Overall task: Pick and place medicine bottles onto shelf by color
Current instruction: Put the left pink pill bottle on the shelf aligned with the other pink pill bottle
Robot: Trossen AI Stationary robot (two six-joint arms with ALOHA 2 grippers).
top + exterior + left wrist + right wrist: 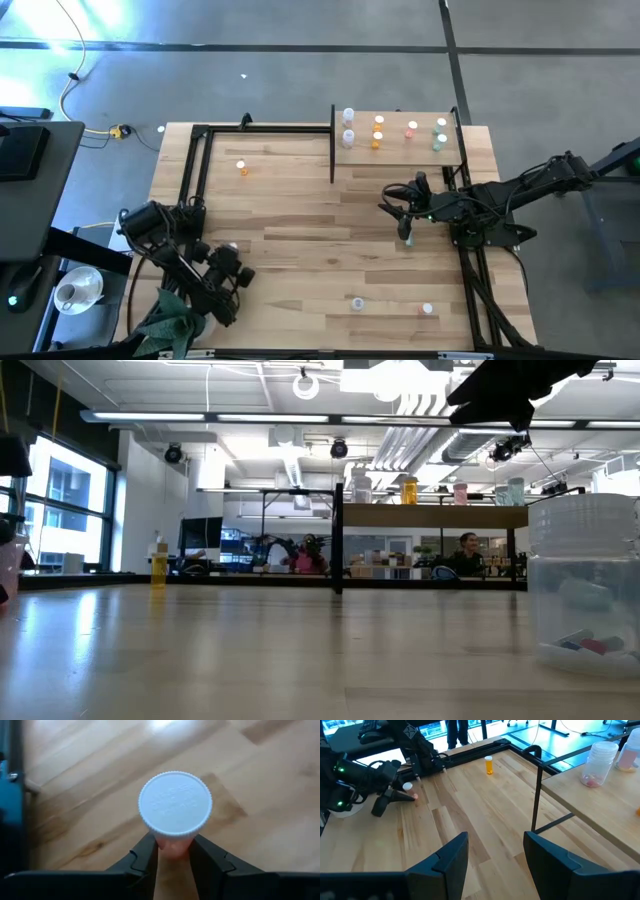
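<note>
The left gripper (174, 857) is pinching a pink-bodied, white-capped bottle (175, 809) low on the tabletop (300, 230), in its left part about midway between front and back, both fingers (145, 857) pressing the bottle's sides. The right gripper (495, 855) is hovering with jaws spread and nothing between them, in front of the shelf (400, 155). The shelf is carrying white, orange, pink and green bottles in rows. One orange bottle (242, 168) is standing alone on the table's far left part.
</note>
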